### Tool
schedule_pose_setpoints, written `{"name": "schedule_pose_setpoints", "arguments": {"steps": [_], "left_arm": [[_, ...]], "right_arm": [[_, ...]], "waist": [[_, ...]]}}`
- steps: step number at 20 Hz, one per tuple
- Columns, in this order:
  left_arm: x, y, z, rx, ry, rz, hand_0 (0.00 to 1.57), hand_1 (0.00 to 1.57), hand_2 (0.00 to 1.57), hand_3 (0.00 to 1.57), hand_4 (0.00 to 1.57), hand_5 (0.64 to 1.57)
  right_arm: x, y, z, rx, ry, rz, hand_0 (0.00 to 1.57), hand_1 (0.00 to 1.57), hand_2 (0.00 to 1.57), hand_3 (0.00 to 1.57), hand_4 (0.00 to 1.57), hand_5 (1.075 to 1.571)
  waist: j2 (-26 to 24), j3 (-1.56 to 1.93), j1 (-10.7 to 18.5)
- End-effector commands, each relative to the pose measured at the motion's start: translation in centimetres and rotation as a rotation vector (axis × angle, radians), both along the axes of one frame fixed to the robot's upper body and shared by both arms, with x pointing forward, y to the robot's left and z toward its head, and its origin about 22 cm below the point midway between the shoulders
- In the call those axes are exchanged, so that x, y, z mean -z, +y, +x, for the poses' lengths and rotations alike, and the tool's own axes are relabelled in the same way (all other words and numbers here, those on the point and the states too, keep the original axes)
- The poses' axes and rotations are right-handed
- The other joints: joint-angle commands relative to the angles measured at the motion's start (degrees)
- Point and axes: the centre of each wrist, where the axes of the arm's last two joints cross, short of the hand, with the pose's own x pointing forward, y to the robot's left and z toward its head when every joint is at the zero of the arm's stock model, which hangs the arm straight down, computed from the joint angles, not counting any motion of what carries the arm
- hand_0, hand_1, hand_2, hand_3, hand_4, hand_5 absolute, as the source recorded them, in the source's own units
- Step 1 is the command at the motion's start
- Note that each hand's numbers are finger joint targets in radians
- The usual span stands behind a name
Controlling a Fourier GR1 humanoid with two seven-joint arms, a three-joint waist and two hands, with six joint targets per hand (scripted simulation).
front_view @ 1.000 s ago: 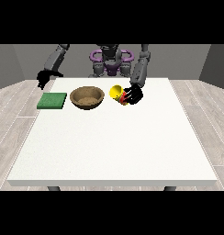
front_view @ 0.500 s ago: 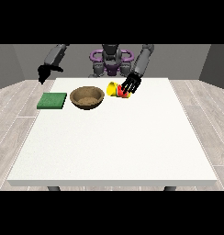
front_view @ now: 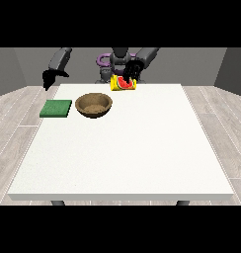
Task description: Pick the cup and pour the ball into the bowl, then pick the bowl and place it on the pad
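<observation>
Cup and bowl are what matter on this white table [front_view: 122,148], so I'll read across from the left. The hand at the view's left [front_view: 47,79] hangs in the air past the table's far left corner, holding nothing; whether its fingers are straight or curled I cannot tell. Below it lies the green pad [front_view: 56,108], flat near the table's left edge. Just beside the pad stands the brown bowl [front_view: 94,105], upright, apart from the pad and with nothing visibly in it. Further right and up, the hand at the view's right [front_view: 131,70] is wrapped over the yellow cup [front_view: 122,83], which is lifted off the table and tipped on its side, its red print facing the camera. I cannot pick out the ball.

The worry, to my eye, is the pour: the cup is already tilted while it is to the right of the bowl and beyond it, not over it. If the ball rolls out before the cup is above the rim, it would land on the table and likely run off.
</observation>
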Motion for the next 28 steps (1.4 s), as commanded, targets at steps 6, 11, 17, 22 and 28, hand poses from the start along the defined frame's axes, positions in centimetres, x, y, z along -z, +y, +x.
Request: {"name": "schedule_pose_setpoints", "arguments": {"steps": [6, 11, 17, 22, 28], "left_arm": [[-3.5, -6.6, -2.1, 0.066, -0.033, 0.194, 0.22, 0.22, 1.57, 1.44, 0.87, 1.529], [-5.1, -7.4, -2.1, 0.111, -0.073, 0.316, 0.0, 0.0, 1.57, 1.57, 0.55, 1.521], [-7.1, -7.3, -1.7, 0.088, -0.092, 0.392, 0.0, 0.0, 1.57, 1.57, 0.62, 1.537], [-5.5, -9.3, -3.6, 0.161, -0.124, 0.567, 0.06, 0.06, 1.57, 1.57, 0.81, 1.566], [-7.2, -9.6, -3.4, 0.223, -0.156, 0.699, 1.4, 1.4, 1.57, 1.57, 1.15, 1.535]], "right_arm": [[0.5, -3.4, -2.2, 0.078, -0.024, 0.017, 0.0, 0.0, 0.24, 0.39, 0.4, 1.54], [1.1, -4.0, -3.6, 0.073, -0.02, 0.016, 0.0, 0.0, 0.27, 0.34, 0.39, 1.535], [0.1, -4.0, -2.4, 0.066, -0.012, 0.026, 0.0, 0.0, 0.17, 0.35, 0.42, 1.534], [-1.5, -3.8, -0.5, 0.038, -0.064, 0.014, 0.0, 0.0, 0.12, 0.26, 0.42, 1.53], [-0.2, -2.5, -0.9, 0.045, -0.033, 0.023, 0.0, 0.0, 0.1, 0.31, 0.42, 1.524]], "waist": [[2.23, -0.09, 3.54], [1.7, -0.11, 4.22], [1.42, -0.15, 2.32], [3.2, -0.13, 2.18], [1.73, -0.15, 3.04]]}}
